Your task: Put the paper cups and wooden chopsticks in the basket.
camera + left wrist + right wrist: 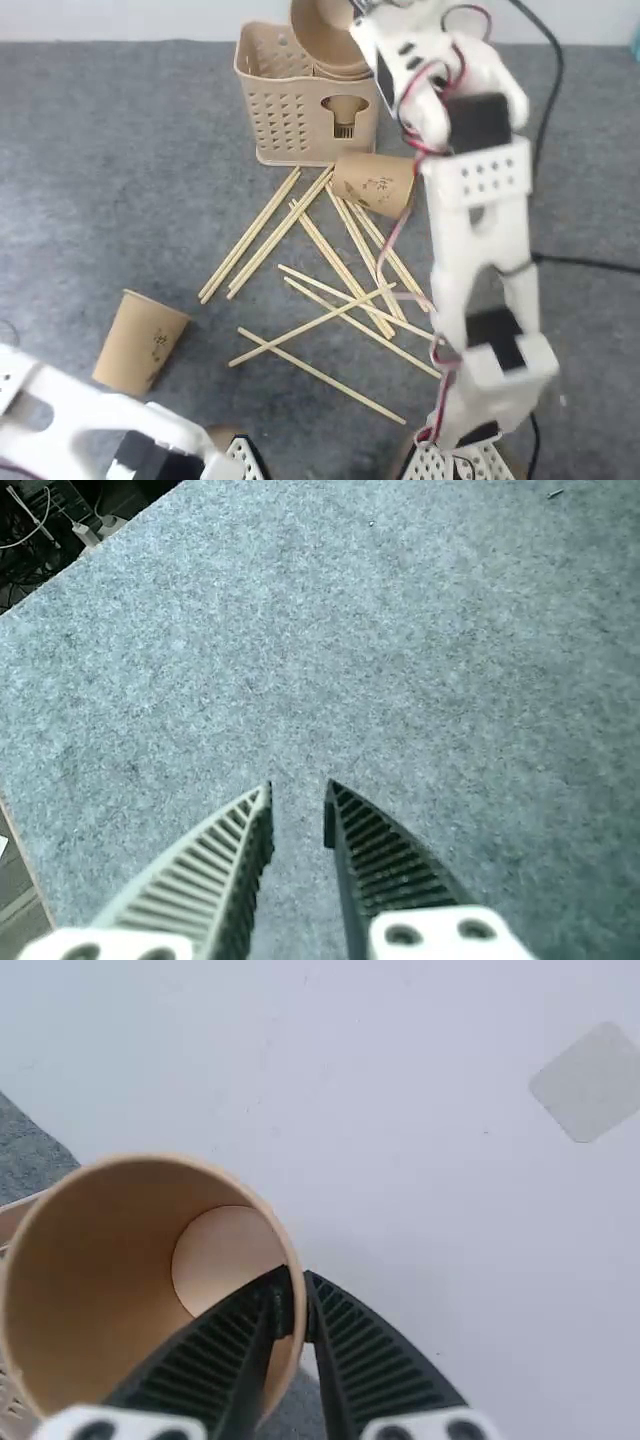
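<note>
Cup (110, 1260) — likely light, thin-walled, crushable — hangs over the basket (290, 110), its rim pinched by the right end effector (297, 1290); a gentle rim grip suits it. Left end effector (298, 800) slightly spread, empty.

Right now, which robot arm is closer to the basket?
Right. The right gripper holds a paper cup above the basket; the left gripper hangs over carpet, far away.

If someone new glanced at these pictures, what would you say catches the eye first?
The right pincer grips a paper cup by its rim over the basket. Nearer, wooden chopsticks lie scattered on the grey mat, with a tipped cup beside the basket and a second cup farther off.
</note>
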Motion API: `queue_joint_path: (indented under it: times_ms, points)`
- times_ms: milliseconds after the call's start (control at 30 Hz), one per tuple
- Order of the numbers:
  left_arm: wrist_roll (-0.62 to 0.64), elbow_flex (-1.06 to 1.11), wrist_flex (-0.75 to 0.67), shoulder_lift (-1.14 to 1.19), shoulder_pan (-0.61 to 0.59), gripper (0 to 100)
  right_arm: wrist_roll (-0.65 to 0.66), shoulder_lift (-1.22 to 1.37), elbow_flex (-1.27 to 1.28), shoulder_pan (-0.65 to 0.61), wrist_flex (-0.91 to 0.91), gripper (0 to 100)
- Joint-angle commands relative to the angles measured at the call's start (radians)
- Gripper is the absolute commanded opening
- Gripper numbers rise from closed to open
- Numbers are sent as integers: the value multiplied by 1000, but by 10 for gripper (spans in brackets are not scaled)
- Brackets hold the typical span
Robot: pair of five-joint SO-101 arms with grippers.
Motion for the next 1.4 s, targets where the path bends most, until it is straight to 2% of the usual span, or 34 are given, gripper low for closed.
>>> queue_joint_path:
  times_ms: [0,267,400,800,933,1000,1133,1367]
  points:
    - [12,5,-38,-9,23,87,9,99,-169,33,8,8]
    - [12,5,-38,-9,41,87,8,206,-313,42,127,8]
    - [12,7,-34,-9,44,87,-66,211,-310,44,133,8]
    - [12,7,-37,-9,43,87,-78,286,-299,42,163,9]
    - [12,7,-38,-9,43,87,-127,303,-302,42,145,13]
    - [12,7,-38,-9,43,87,-140,303,-302,42,145,57]
    - [12,7,-38,-9,43,87,-147,302,-304,42,140,211]
    - [12,8,-37,-3,43,87,-147,302,-427,44,150,184]
